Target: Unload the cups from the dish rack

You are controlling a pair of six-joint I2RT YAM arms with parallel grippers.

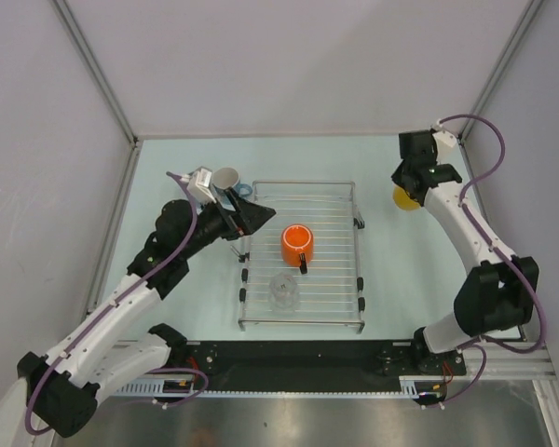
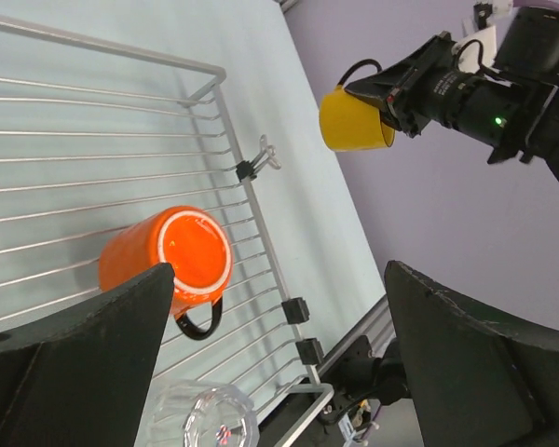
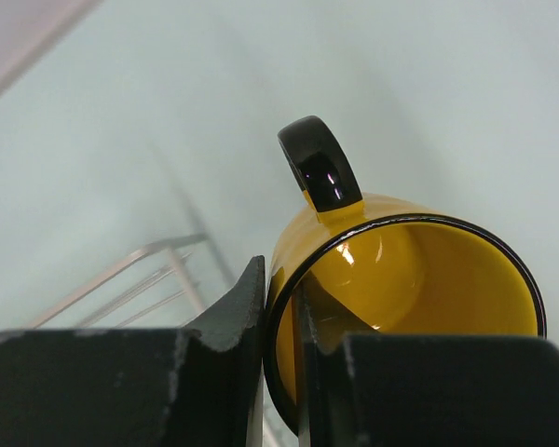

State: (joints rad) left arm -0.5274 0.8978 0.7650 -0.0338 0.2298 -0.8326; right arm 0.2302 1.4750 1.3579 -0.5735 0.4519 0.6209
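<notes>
Our right end effector [image 3: 281,307] pinches the yellow cup [image 3: 405,275] at its rim, off the dish rack [image 1: 328,277]; our left end effector [image 2: 279,279] hangs spread.

Both the left arm [image 1: 121,312] and the right arm [image 1: 466,228] are built of smooth white link shells alternating with rounded black joint housings. A purple cable [image 1: 35,396] loops loosely outside the left arm, and a matching cable [image 1: 480,116] follows the right. Each wrist carries a small white camera box [image 1: 202,181]. The left gripper [image 2: 279,270] has two broad, matt black, wedge-shaped fingers [image 2: 84,363]. The right gripper [image 3: 281,307] has the same black fingers, with edges scuffed pale. A green indicator light [image 2: 497,120] glows on the right wrist's black housing.
</notes>
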